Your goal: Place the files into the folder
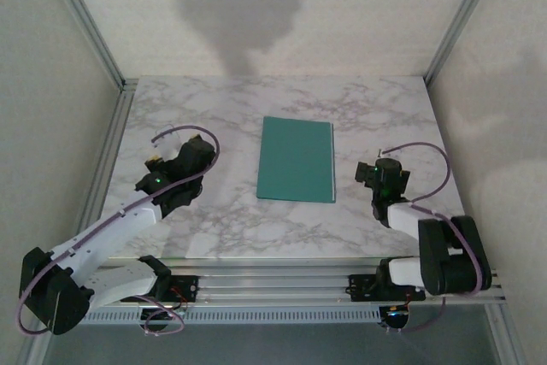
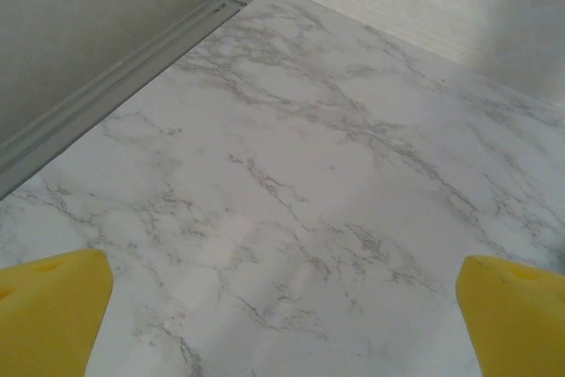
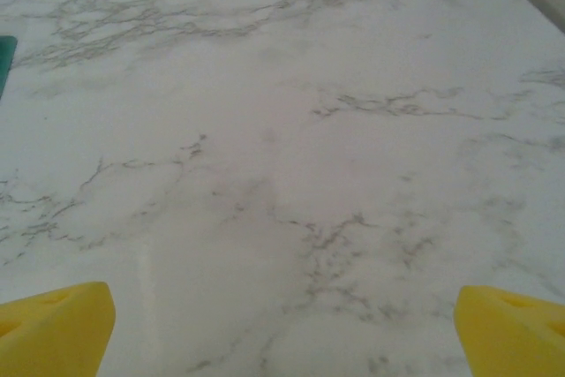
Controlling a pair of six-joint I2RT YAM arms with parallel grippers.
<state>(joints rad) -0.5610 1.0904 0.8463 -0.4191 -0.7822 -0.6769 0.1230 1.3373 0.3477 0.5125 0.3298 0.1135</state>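
Folder (image 1: 296, 160), teal-green, lies flat at the middle of the marble counter (image 1: 214, 126); left end effector (image 2: 282, 328) and right end effector (image 3: 282, 328) are released, empty, well apart either side

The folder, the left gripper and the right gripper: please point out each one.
folder (image 1: 296, 160), top external view, middle of its teal cover.
left gripper (image 2: 282, 320), left wrist view, midway between its open jaws.
right gripper (image 3: 282, 324), right wrist view, midway between its open jaws.
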